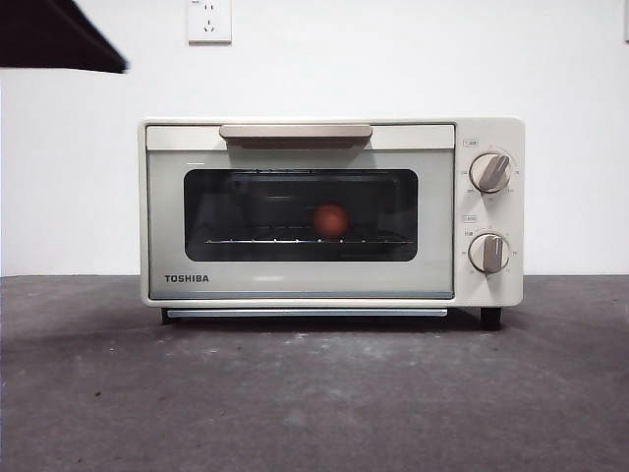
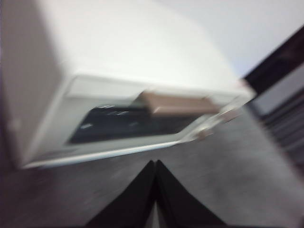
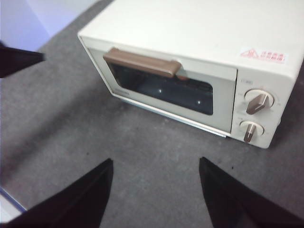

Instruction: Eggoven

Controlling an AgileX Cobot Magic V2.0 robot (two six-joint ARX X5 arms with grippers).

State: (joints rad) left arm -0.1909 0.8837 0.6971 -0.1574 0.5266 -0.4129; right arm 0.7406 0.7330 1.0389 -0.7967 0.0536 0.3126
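The cream TOSHIBA oven (image 1: 295,287) stands in the middle of the grey table with its door closed. Through the dark glass, the orange-brown egg (image 1: 331,219) rests on the wire rack inside. My left gripper (image 2: 155,164) is shut with nothing in it, hanging off the oven's (image 2: 118,47) front left corner; that view is blurred. It shows as a black tip (image 1: 59,37) at the top left of the front view. My right gripper (image 3: 156,161) is open above the bare table in front of the oven (image 3: 190,33). In the left wrist view the egg is hidden; in the right one it shows partly, just under the handle.
A tan handle (image 1: 295,132) runs across the top of the door. Two knobs (image 1: 489,172) (image 1: 488,253) sit on the oven's right panel. A white wall with a socket (image 1: 208,20) stands behind. Grey tabletop (image 1: 314,393) stretches in front of the oven.
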